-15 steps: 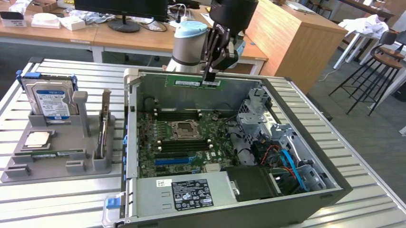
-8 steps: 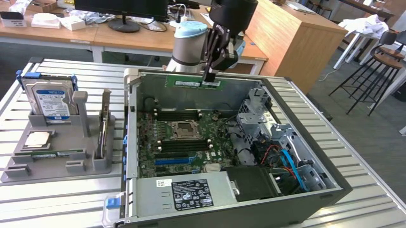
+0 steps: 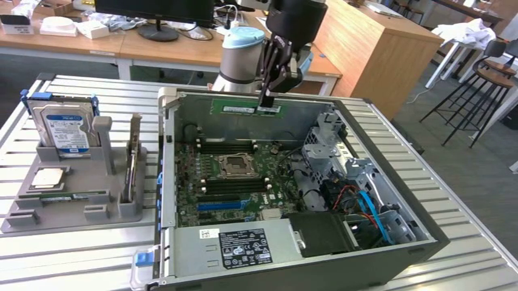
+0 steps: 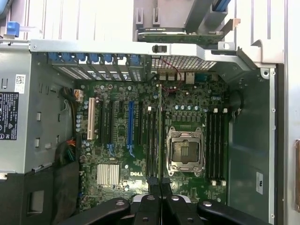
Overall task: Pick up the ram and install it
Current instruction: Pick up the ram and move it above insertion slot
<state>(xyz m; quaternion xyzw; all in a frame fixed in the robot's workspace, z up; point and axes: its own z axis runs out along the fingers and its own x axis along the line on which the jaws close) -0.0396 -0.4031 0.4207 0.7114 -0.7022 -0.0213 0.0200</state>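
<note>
Overhead, tool (image 3: 268, 104) clamped tight on ram (image 3: 241, 109)

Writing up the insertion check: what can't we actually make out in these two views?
The ram and its height above the memory slots: edge-on in the wrist view, no depth cue in the exterior view.
Whether slot latches are open: too small in both views.
Its notch and contacts: too small in the exterior view, partly behind the end effector.

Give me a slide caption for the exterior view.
Gripper holds the ram over the open case and its motherboard.
</note>
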